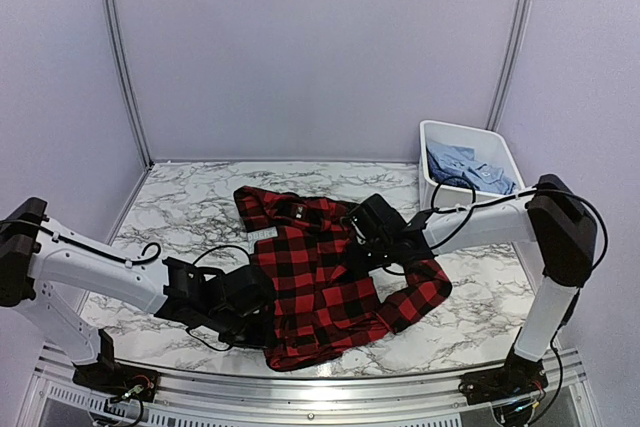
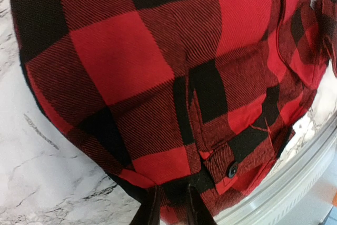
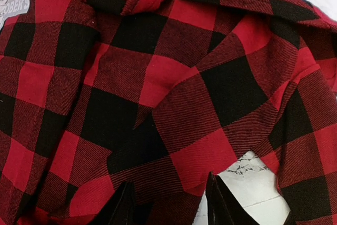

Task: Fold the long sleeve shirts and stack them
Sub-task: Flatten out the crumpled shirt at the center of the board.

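The red-and-black flannel shirt (image 1: 315, 282) lies spread on the marble bench (image 1: 190, 207), near the front edge and roughly midway between the two arms. Its collar end points toward the back wall, and one sleeve is bent round at the right side. A small pale label (image 1: 262, 234) shows near the collar, and it appears again at the upper left of the right wrist view (image 3: 16, 6). In the left wrist view the cloth (image 2: 158, 77) bunches at the hem, where a dark button (image 2: 232, 170) sits on a folded cuff or placket.

The left jaws are at the shirt's near left edge. Their fingers (image 2: 154, 209) stand close together, still closing on the hem. The right jaws rest over the shirt's right side with their fingers (image 3: 218, 204) partly open, released, and checked fabric (image 3: 158, 77) lies between and beneath them.

At the far right of the bench, a white tub (image 1: 455, 125) holds crumpled light blue shirts (image 1: 468, 169), well apart from the flannel.
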Tool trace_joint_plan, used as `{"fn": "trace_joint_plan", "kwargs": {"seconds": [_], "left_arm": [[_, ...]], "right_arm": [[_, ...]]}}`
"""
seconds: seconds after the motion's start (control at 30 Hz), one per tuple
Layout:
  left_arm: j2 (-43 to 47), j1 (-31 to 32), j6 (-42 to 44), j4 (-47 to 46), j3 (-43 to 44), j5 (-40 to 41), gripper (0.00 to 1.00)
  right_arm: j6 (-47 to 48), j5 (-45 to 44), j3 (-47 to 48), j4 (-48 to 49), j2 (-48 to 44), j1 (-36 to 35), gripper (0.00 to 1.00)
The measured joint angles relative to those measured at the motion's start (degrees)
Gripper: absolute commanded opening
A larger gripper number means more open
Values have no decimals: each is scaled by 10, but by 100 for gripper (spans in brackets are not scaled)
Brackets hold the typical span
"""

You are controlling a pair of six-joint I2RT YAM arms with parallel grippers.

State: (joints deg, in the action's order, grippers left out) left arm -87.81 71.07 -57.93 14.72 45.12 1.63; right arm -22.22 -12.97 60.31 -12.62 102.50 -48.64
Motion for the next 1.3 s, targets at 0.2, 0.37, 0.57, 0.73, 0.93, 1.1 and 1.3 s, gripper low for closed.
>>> {"fn": "trace_joint_plan", "kwargs": {"seconds": [0.2,0.37,0.57,0.73,0.93,1.1,1.3], "left_arm": [[6,1,-9,26,4,55,0],[23,1,-13,43,4,89,14],[14,12,3,52,24,87,57],[-23,27,12,55,56,80,62],[-72,39,2,92,76,94,37],[-74,41,-12,112,76,110,26],[-44,43,-18,131,76,145,18]], "right_arm": [[-3,9,-10,17,4,0,42],[-5,12,-30,24,4,0,42],[-7,15,-37,28,4,0,41],[-9,16,-37,28,4,-1,41],[-13,19,-37,28,4,-3,41],[-13,20,-37,29,7,-5,41],[-13,20,-37,29,16,-8,40]]}}
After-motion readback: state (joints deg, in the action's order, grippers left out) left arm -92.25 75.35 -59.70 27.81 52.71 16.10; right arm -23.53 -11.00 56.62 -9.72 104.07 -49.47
